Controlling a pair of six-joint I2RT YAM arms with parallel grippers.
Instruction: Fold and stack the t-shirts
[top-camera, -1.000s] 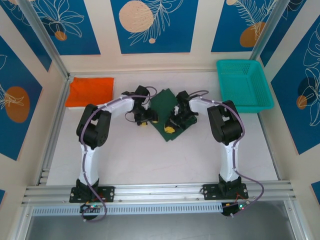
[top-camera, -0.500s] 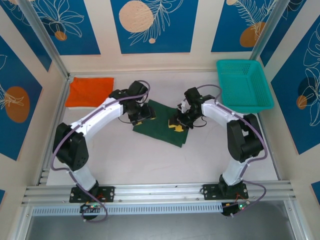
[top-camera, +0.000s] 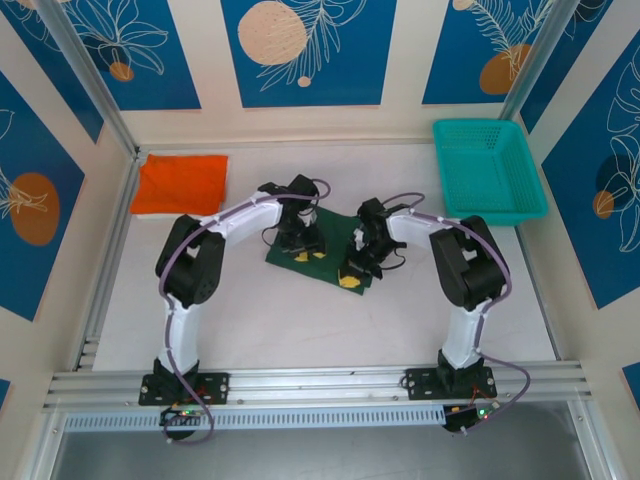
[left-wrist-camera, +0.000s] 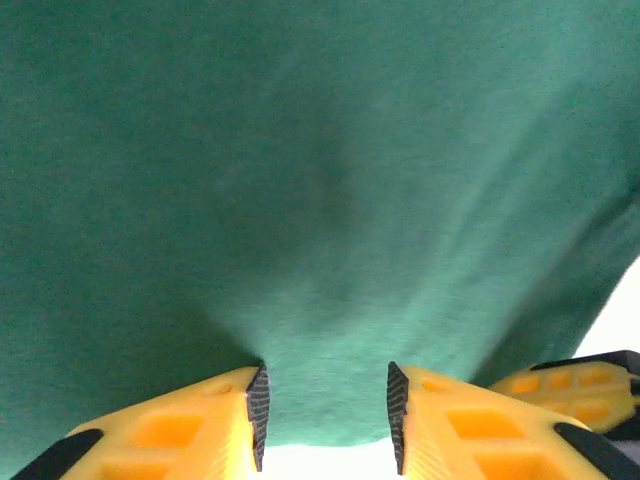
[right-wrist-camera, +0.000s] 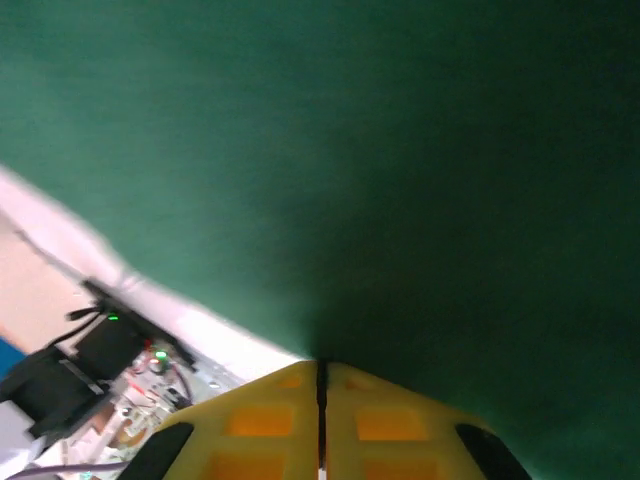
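One green t-shirt (right-wrist-camera: 350, 150) in right pincer (right-wrist-camera: 320, 366)

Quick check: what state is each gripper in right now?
Left gripper: open, above the green t-shirt, with no cloth in the gap.
Right gripper: closed at the green t-shirt; whether cloth is pinched cannot be told.

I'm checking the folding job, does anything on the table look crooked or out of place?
The green t-shirt lies skewed, its edges at an angle to the table edges; the orange t-shirt sits square at the far left. Nothing spilled or damaged.
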